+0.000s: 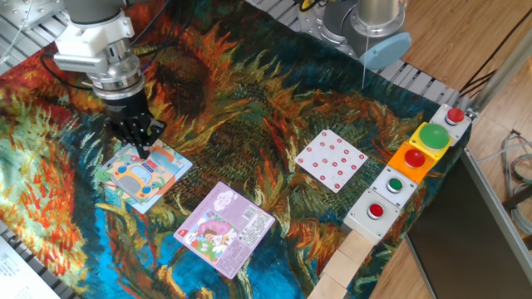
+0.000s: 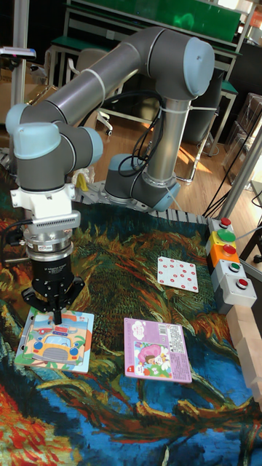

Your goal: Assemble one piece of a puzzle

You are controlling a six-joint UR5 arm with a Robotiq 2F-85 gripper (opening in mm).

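I see the desk [image 1: 274,108] under a painted sunflower cloth. The puzzle [image 1: 142,173], a flat square card, lies left of the purple puzzle [image 1: 224,227]. My end effector [image 1: 141,150] has its fingers pressed together, tips just above the puzzle's far edge.

The arm [image 2: 109,69] has thick grey tubes and light blue caps on its joints. At the wrist sits a white block over a ribbed silver ring. The gripper [image 2: 56,318] is black, with three chunky fingers. Black cables run along the wrist.
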